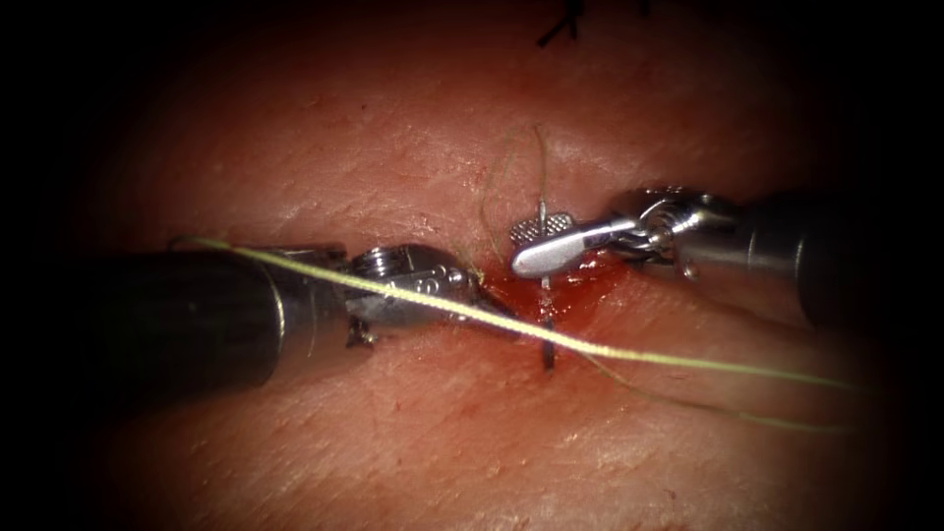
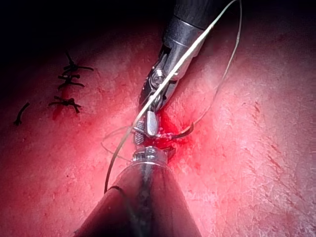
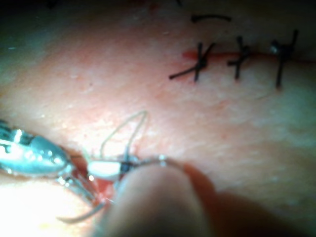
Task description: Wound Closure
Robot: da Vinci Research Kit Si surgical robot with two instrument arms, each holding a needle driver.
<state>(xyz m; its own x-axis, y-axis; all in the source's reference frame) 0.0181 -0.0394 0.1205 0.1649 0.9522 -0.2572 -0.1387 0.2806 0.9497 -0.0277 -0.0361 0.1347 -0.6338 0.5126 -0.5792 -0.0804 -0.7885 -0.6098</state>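
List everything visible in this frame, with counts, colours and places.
tissue: one, pink-red, under both tools.
cut: one, red and wet, centre.
needle: one, dark curved, between the right tool's open jaws near its upper part, lower part entering the cut.
thread: one, yellow-green, lying across the left tool and the cut.
finished stitches: three, black, along the closed cut.
left end effector: one, silver, at the cut's left edge.
right end effector: one, silver, open around the needle.

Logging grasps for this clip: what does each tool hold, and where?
The right tool is open around the needle near its upper end, over the cut; the lower curve meets the tissue. The left tool's hold cannot be told; thread crosses it.
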